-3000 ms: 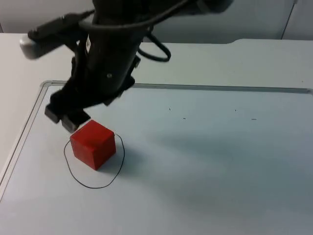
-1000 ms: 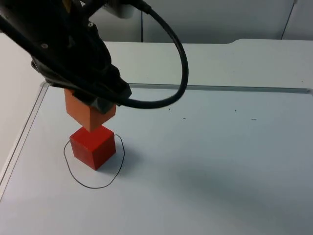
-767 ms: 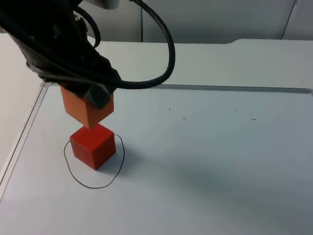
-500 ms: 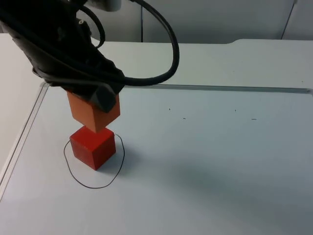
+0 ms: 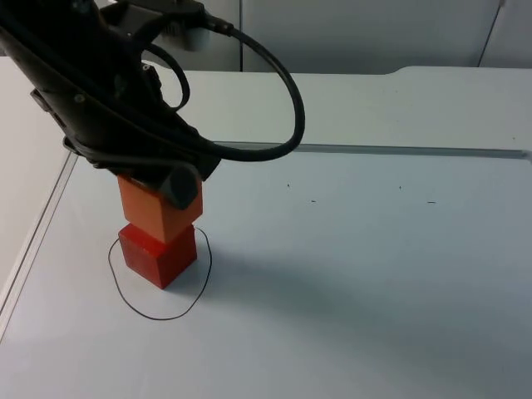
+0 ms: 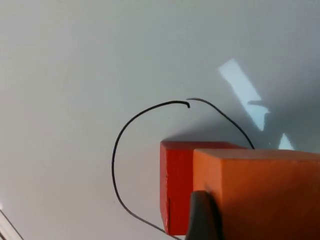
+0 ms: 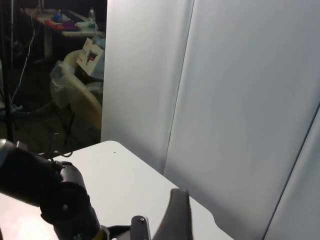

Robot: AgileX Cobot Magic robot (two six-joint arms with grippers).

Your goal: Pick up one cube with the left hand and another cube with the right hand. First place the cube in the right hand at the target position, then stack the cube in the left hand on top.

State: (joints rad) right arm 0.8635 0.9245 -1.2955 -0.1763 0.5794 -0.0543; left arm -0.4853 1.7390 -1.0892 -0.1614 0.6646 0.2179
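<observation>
Top view, orange cube (image 5: 158, 213): clamped in the left hand (image 5: 154, 184), just above the red cube (image 5: 158, 253), turned a little askew to it.
Top view, red cube: on the white counter (image 5: 349, 274), inside the black pen ring (image 5: 158, 317), nearer the ring's far edge.
Left wrist view, orange cube (image 6: 260, 192): close up, one black fingertip (image 6: 202, 217) pressed against its near face; red cube (image 6: 176, 185) showing just beside and beneath it.
Left wrist view, pen ring (image 6: 116, 150): curving round the red cube, with a small gap in the line on the far side.
Left hand: closed tight on the orange cube, directly over the ring, near the counter's left edge strip (image 5: 37, 229).
Right wrist view, right hand (image 7: 175, 215): raised, facing the grey partition wall (image 7: 240, 100); cannot tell whether together or apart.
Counter: white, ending at the grey partition wall.
</observation>
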